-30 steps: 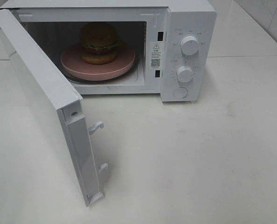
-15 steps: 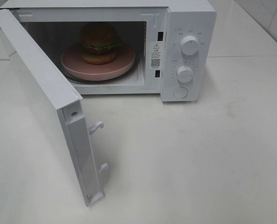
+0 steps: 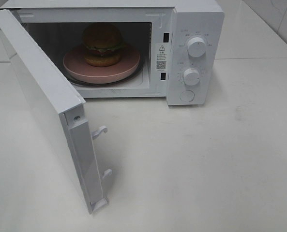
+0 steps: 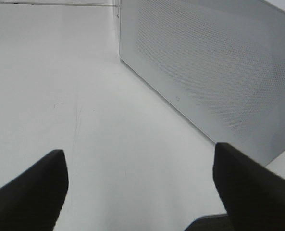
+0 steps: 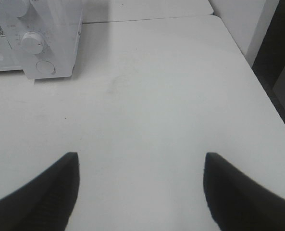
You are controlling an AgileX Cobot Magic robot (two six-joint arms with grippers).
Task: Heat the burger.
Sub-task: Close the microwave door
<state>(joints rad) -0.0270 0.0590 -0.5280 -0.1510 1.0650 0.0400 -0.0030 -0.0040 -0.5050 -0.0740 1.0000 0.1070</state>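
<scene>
Our left gripper [image 4: 137,151] and right gripper [image 5: 141,156] gape wide, empty. The glossy golden-brown round burger [image 3: 102,44] at twelve o'clock looks soft, squashable; we'd grip its pink round plate [image 3: 74,67].

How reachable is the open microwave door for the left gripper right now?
Probably yes: the left gripper, jaws open, faces the outer side of the microwave door, with nothing visible between them.

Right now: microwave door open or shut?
Open. The door stands wide out to the left, its latch hooks bare, and the burger on the pink plate shows inside the microwave.
</scene>
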